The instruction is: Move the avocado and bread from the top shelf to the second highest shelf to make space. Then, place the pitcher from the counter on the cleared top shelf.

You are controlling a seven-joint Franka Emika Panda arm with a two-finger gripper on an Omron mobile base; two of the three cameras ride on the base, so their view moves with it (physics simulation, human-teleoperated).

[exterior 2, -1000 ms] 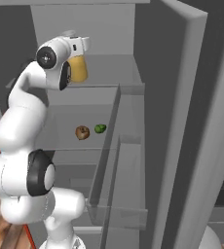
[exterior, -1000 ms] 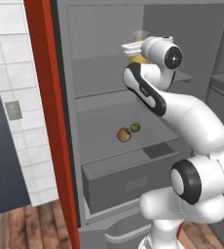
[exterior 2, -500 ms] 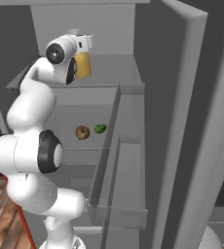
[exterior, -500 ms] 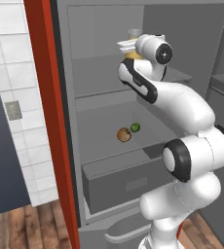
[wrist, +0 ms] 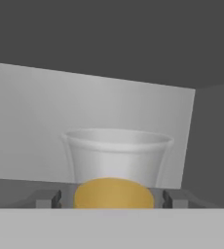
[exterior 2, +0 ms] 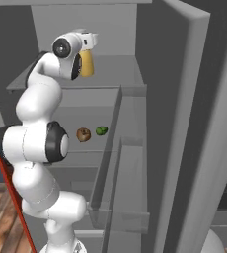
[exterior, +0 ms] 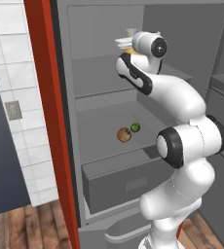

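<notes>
– right base view, upper left: where's the pitcher (exterior 2: 87, 64)?
– pinched in the gripper (exterior 2: 88, 44), over the top shelf (exterior 2: 125, 89).
– bread (exterior 2: 83, 134), avocado (exterior 2: 101, 131)?
– side by side, second highest shelf (exterior 2: 81, 153), centre-left.

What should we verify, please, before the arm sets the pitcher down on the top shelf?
1. Pitcher held between the pincer fingers: ok; a finger sits on each side of its body in the hand view.
2. Avocado off the top shelf: ok, it lies on the second highest shelf.
3. Bread off it too: ok, it lies beside the avocado.
4. Pitcher upright: ok, its pale neck points up.
5. Pitcher base touching the top shelf: cannot tell.
6. Room behind the pitcher: ok, bare shelf and back wall beyond.
</notes>
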